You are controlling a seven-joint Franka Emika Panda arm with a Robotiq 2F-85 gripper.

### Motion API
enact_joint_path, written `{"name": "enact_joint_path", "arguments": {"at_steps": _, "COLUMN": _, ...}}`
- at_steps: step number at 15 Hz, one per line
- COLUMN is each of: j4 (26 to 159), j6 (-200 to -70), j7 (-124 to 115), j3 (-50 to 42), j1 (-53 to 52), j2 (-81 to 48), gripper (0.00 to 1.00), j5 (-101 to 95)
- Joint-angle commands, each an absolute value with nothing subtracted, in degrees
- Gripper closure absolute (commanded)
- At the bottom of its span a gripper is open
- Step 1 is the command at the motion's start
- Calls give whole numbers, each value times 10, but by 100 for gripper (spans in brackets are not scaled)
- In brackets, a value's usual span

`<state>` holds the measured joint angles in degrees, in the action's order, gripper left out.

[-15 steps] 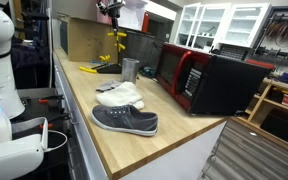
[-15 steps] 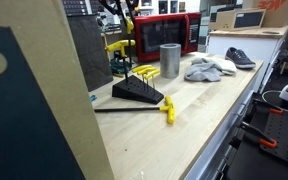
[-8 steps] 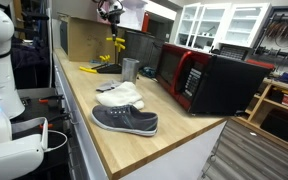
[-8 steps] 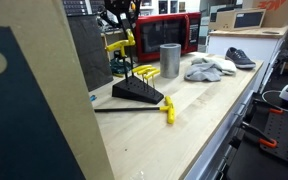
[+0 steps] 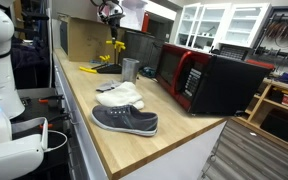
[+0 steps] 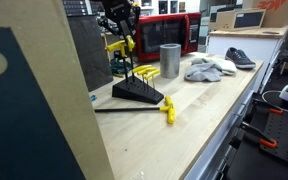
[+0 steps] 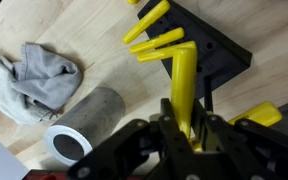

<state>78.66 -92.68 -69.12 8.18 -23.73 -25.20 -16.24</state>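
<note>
Yellow-handled tool (image 7: 184, 85), held with shaft down in black rack (image 7: 219, 55)

The gripper (image 6: 118, 33) is coming down a little. In an exterior view, more of its dark body is showing under the top edge of the picture than 1 second ago. The yellow-handled tool (image 6: 120, 45) that it is carrying is moving with it and is going slightly deeper into the black rack (image 6: 136, 92) below. In an exterior view the tool (image 5: 115, 45) is also looking shorter than before, so its shaft seems to be sinking into the rack, but it is too small there to tell surely. The shift is small and slow across the 2 earlier moments.
</note>
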Motion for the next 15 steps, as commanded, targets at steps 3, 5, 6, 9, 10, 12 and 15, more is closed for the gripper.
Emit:
{"name": "enact_joint_path", "arguments": {"at_steps": 3, "j4": 787, "j6": -941, "j7": -693, "j3": 79, "j1": -239, "j2": -248, "gripper": 94, "j5": -160}}
{"name": "enact_joint_path", "arguments": {"at_steps": 5, "j4": 788, "j6": -949, "j7": -692, "j3": 80, "j1": -238, "j2": -247, "gripper": 94, "j5": -158}}
{"name": "enact_joint_path", "arguments": {"at_steps": 6, "j4": 787, "j6": -954, "j7": -692, "j3": 80, "j1": -240, "j2": -247, "gripper": 94, "j5": -160}}
{"name": "enact_joint_path", "arguments": {"at_steps": 9, "j4": 788, "j6": -965, "j7": -692, "j3": 81, "j1": -240, "j2": -248, "gripper": 94, "j5": -156}}
{"name": "enact_joint_path", "arguments": {"at_steps": 10, "j4": 788, "j6": -964, "j7": -692, "j3": 82, "j1": -240, "j2": -249, "gripper": 94, "j5": -155}}
{"name": "enact_joint_path", "arguments": {"at_steps": 12, "j4": 794, "j6": -962, "j7": -694, "j3": 82, "j1": -238, "j2": -247, "gripper": 94, "j5": -149}}
{"name": "enact_joint_path", "arguments": {"at_steps": 15, "j4": 803, "j6": -956, "j7": -697, "j3": 83, "j1": -233, "j2": -239, "gripper": 94, "j5": -134}}
